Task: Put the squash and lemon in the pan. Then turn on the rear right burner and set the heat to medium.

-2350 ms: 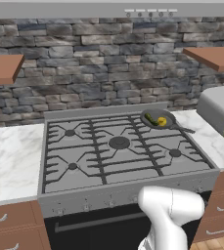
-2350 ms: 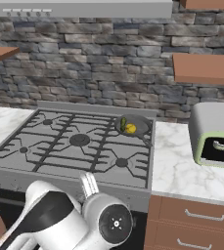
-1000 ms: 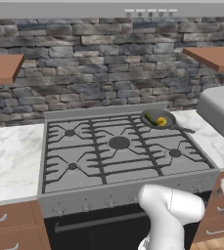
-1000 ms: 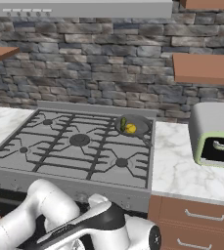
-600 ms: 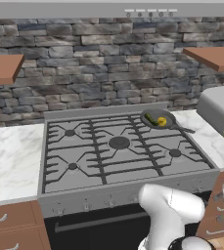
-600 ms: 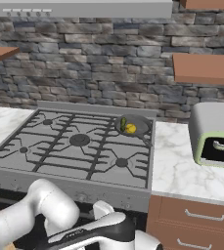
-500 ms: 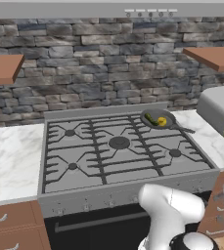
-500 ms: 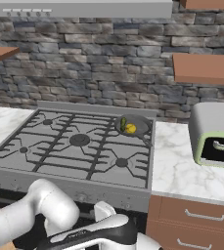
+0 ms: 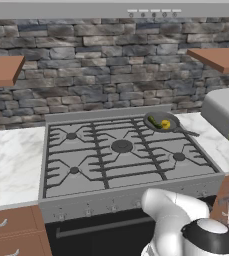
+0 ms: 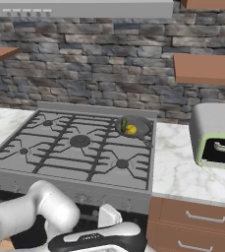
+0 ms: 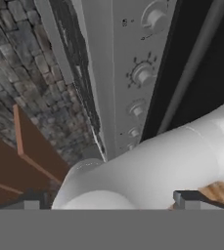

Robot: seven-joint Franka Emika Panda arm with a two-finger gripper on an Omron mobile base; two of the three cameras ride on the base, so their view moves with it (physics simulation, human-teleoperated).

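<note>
The lemon and squash are lying in the pan, which is sitting at the stove's rear right corner. The hand view is looking sideways along the stove's front knobs, with the gripper standing wide and holding nothing.

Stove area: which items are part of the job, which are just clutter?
Job: pan on the rear right burner, holding squash and lemon; stove knobs; gripper, open, down by the knobs.
Bystanders: toaster oven, wall shelves, range hood.
</note>
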